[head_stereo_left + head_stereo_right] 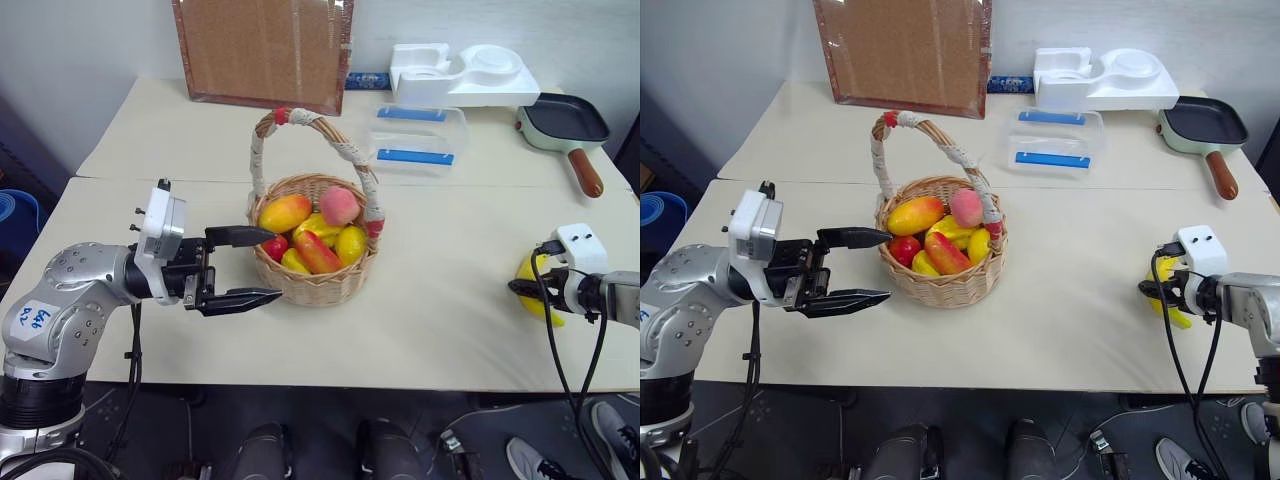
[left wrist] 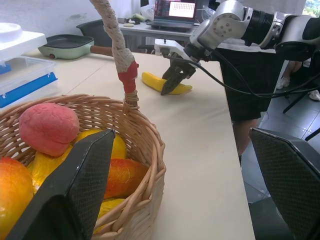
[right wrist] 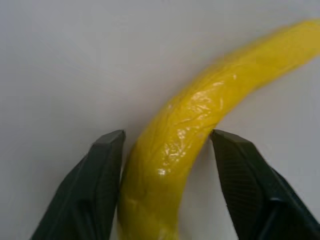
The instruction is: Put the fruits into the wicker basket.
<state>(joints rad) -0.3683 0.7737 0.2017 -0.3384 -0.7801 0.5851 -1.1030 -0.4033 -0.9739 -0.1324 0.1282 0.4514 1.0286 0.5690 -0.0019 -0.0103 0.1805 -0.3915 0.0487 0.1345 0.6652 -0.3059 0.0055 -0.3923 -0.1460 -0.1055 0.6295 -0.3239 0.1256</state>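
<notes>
Clearly the banana lies on the bench at the right near edge, between the right claw's half-closed fingers, one touching. Glossy, light and hard-looking, it may slip; mid-curve suits. Left claw gapes empty beside the wicker basket.

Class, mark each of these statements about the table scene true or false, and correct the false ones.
1. The banana lies inside the wicker basket. False: it lies on the table, between the right gripper's fingers.
2. The peach rests on top of the other fruits in the basket. True.
3. The left gripper holds a mango. False: its fingers are open and empty beside the basket.
4. A frying pan sits on the far table. True.
</notes>
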